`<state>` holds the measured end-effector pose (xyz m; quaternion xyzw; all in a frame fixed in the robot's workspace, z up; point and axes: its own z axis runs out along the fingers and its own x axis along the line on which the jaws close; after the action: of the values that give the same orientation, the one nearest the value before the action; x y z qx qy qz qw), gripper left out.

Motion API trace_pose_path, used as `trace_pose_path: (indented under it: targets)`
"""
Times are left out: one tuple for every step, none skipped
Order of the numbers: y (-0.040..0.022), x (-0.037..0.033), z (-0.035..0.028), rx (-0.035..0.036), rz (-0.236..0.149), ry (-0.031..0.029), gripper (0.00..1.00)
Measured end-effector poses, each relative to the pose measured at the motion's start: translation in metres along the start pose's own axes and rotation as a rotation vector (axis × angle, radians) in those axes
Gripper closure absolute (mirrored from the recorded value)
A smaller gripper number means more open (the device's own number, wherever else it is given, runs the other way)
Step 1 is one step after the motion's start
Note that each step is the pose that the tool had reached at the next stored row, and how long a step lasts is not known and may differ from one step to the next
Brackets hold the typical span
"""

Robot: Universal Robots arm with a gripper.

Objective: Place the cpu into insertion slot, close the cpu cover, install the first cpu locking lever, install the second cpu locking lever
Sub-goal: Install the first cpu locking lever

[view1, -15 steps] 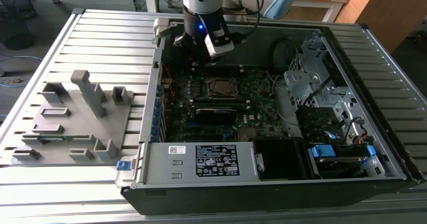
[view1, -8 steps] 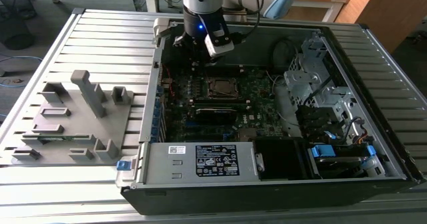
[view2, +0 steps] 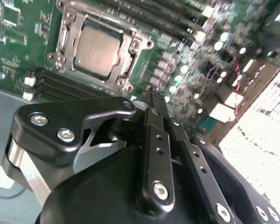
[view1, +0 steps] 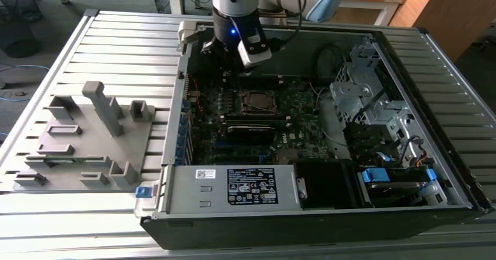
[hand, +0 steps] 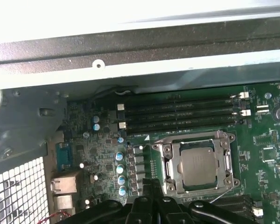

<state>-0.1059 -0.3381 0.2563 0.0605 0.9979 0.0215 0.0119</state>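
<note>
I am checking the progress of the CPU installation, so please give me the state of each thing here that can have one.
cpu: seated in the insertion slot, top facing up.
cpu cover: lying down flat, framing the cpu.
gripper: shut, holding nothing, beside the insertion slot.
computer case: open, motherboard exposed.

The cpu [hand: 199, 167], a grey-brown square chip, lies flat in the silver-rimmed insertion slot [hand: 167, 187] on the green motherboard [hand: 256, 154]. The silvery cpu cover [hand: 175, 163] lies flat, framing the chip.
</note>
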Motion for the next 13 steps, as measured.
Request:
trace_pose_path:
  targets:
    - [-0.0002, -0.0001, 0.0000, -0.0166, 0.000, 0.0018, 0.89]
    - [-0.0004, 0.0000, 0.0000, -0.0332, 0.001, 0.0039, 0.89]
    - [-0.0006, 0.0001, -0.0001, -0.0432, 0.001, 0.0052, 0.89]
    - [-0.0007, 0.0004, -0.0001, -0.0465, 0.001, 0.0056, 0.89]
    - [-0.0008, 0.0009, 0.0000, -0.0481, 0.001, 0.0058, 0.89]
    - [-0.0009, 0.0016, 0.0000, -0.0493, 0.001, 0.0058, 0.89]
    - [-0.0011, 0.0028, 0.0000, -0.0501, 0.001, 0.0058, 0.89]
    - [-0.0012, 0.0043, 0.0001, -0.0509, 0.001, 0.0055, 0.89]
    - [-0.0015, 0.0061, 0.0001, -0.0513, 0.001, 0.0049, 0.89]
    - [-0.0017, 0.0082, 0.0001, -0.0516, 0.001, 0.0043, 0.89]
    - [-0.0020, 0.0100, 0.0001, -0.0518, 0.001, 0.0037, 0.89]
    - [-0.0022, 0.0116, 0.0002, -0.0520, 0.001, 0.0031, 0.89]
    - [-0.0024, 0.0129, 0.0002, -0.0532, 0.001, 0.0026, 0.89]
